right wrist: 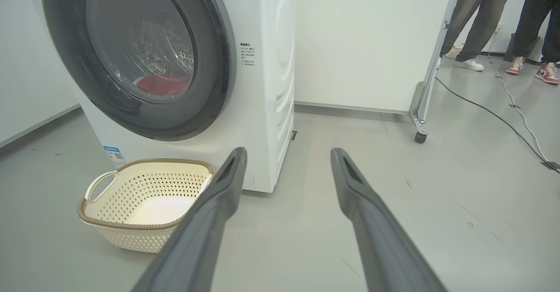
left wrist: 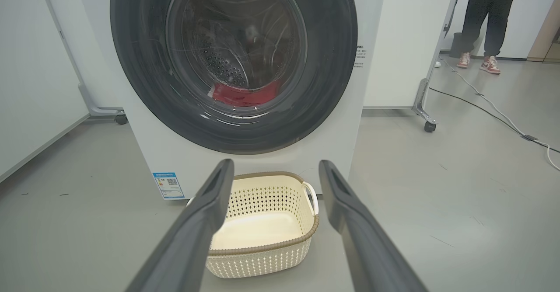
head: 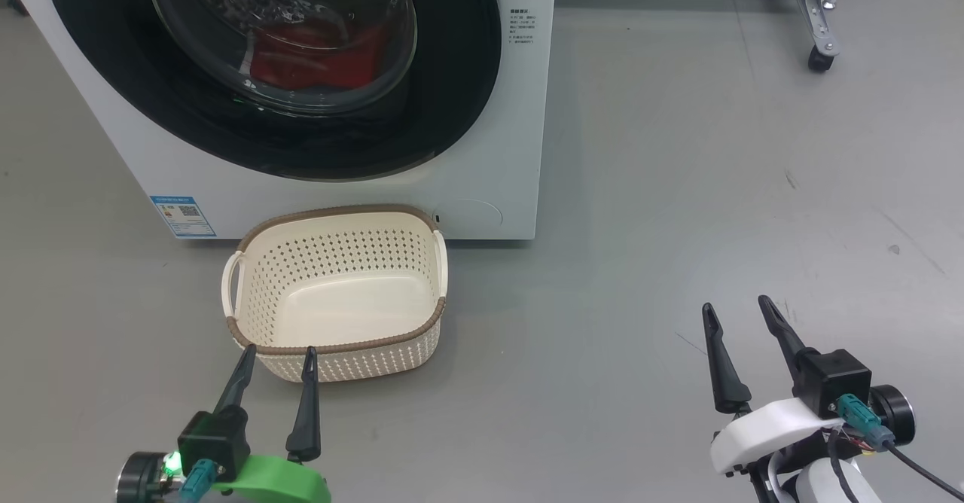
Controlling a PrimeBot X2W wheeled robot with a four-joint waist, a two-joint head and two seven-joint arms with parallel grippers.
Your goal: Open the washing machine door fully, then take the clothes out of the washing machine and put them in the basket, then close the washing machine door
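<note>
Door: washing machine door (head: pixel 452 74) shut against washing machine (head: pixel 482 179); red clothes (head: pixel 316 55) inside, behind the glass.
Basket: basket (head: pixel 354 364) on the floor, just before the machine front, below the door.
Left hand: left hand (head: pixel 280 350) released, fingers spread, tips at the basket's near rim, grasping nothing.
Right hand: right hand (head: pixel 736 304) released, fingers apart, over the floor, well right of the basket.
Right wrist view adds: machine side panel (right wrist: pixel 280 86), two persons' legs (right wrist: pixel 477 16), floor cable (right wrist: pixel 481 108).
Left wrist view adds: partition caster (left wrist: pixel 430 126).
Writing: blue label (head: pixel 183 215) with QR code at lower left of the front; text block (head: pixel 521 27) beside the door, too small to read.
</note>
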